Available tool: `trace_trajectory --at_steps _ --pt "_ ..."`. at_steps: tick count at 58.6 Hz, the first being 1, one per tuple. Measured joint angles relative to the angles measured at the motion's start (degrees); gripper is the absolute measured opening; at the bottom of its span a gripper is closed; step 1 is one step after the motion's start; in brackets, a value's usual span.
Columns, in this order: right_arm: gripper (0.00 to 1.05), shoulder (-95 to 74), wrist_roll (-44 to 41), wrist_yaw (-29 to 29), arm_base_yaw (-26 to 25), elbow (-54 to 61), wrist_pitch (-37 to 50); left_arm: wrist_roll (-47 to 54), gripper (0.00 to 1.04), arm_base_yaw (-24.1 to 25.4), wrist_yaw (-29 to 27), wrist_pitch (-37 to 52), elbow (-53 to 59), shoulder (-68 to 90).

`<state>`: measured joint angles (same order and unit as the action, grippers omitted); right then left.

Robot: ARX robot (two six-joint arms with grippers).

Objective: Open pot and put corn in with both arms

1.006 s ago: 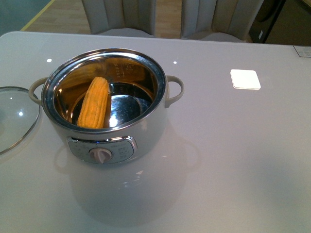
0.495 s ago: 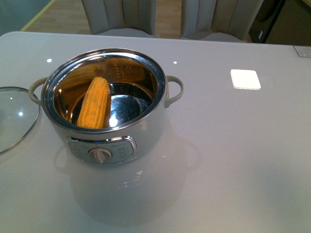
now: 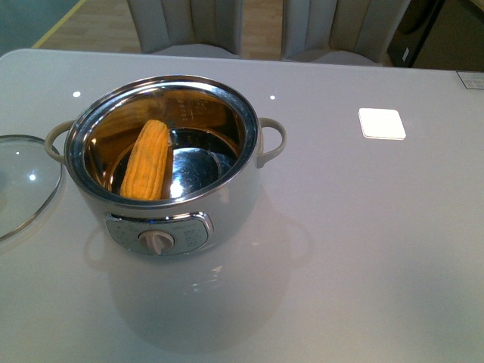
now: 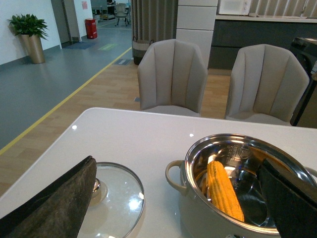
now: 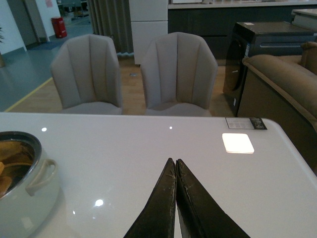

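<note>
Up close, our right gripper (image 5: 175, 166) has its two fingers pressed together with nothing between them, hanging over bare white table (image 5: 148, 148) well apart from the pot. Our left gripper (image 4: 176, 198) stands wide apart and empty: one finger (image 4: 59, 203) shows over the lid side, the other finger (image 4: 290, 198) over the pot's far side.

Moving outward, we count one pot (image 3: 162, 200), white with a steel inside, its top uncovered, with two beige loop handles, one handle (image 3: 54, 140) toward the lid and one handle (image 3: 272, 141) on the opposite side, and one dial (image 3: 156, 242) on the front panel. One corn (image 3: 147, 160) cob lies inside the pot, leaning against the wall on the lid's side, tapered end up. One glass lid (image 3: 23, 181) rests flat on the table just beside the pot, apart from it. One bright white square (image 3: 381, 123) shows on the tabletop, well away. Beyond the table we count two grey chairs (image 4: 173, 74).
</note>
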<state>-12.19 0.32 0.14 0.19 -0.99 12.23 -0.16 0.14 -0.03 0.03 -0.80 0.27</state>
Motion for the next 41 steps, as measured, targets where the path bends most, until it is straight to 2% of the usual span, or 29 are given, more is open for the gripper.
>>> trace_trajectory --at_steps 9,15,35,36,41 --pt "0.02 2.6 0.0 0.0 0.0 0.0 -2.6 0.0 0.98 0.0 0.0 0.0 0.0 0.0" --pt "0.02 9.9 0.0 0.0 0.0 0.0 -11.4 0.0 0.98 0.0 0.0 0.0 0.0 0.0" --pt "0.02 11.8 0.0 0.0 0.0 0.0 -12.2 0.0 0.98 0.0 0.0 0.0 0.0 0.0" --pt "0.03 11.8 -0.1 0.0 0.0 0.0 -12.2 0.0 0.98 0.0 0.0 0.0 0.0 0.0" --pt "0.21 11.8 -0.1 0.0 0.0 0.0 -12.2 0.0 0.98 0.0 0.0 0.0 0.0 0.0"
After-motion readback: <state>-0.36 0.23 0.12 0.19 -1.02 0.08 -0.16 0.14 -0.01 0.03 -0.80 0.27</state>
